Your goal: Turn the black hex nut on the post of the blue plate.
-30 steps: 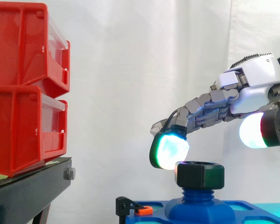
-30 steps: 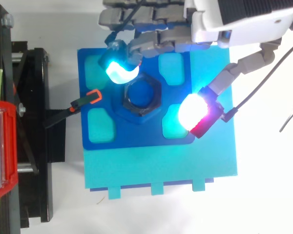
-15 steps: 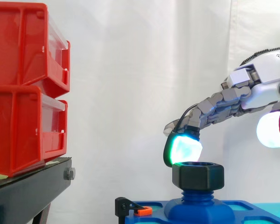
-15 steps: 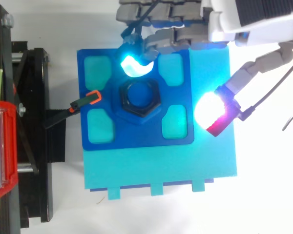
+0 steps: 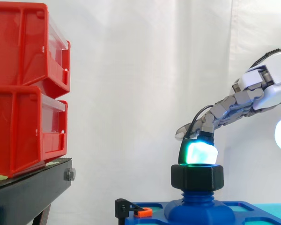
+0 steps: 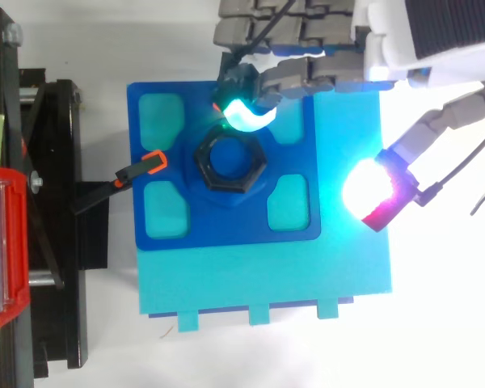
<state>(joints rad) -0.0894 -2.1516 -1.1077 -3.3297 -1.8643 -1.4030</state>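
A white curtain (image 5: 145,70) hangs behind the whole scene. At the far left, two red plastic bins (image 5: 28,89) are stacked on a black metal stand (image 5: 23,192).

To the right of the stand lies a flat turquoise square board (image 6: 267,283). The blue plate (image 6: 226,230), with four rounded turquoise recesses, sits on the board's left and far part.

The grey-and-white robot hand (image 6: 420,40) reaches in from the right, on the far side of the plate. It is spread. Its fingers (image 6: 291,77) stretch out leftward side by side. The thumb, with a white-and-red glowing pad (image 6: 376,190), is held well apart to the right, above the board's right edge and clear of the nut. One cyan-green glowing fingertip pad (image 5: 199,152) sits at the far top rim of the nut. It seems to touch the rim, though nothing is pinched.

The black hex nut (image 5: 197,177) sits on the blue threaded post (image 5: 196,197), which rises from a raised boss at the middle of the plate. Seen from above, the nut (image 6: 204,162) rings the post's blue top.

A small black clamp with an orange tip (image 6: 152,160) grips the plate's left edge, reaching across from the stand.
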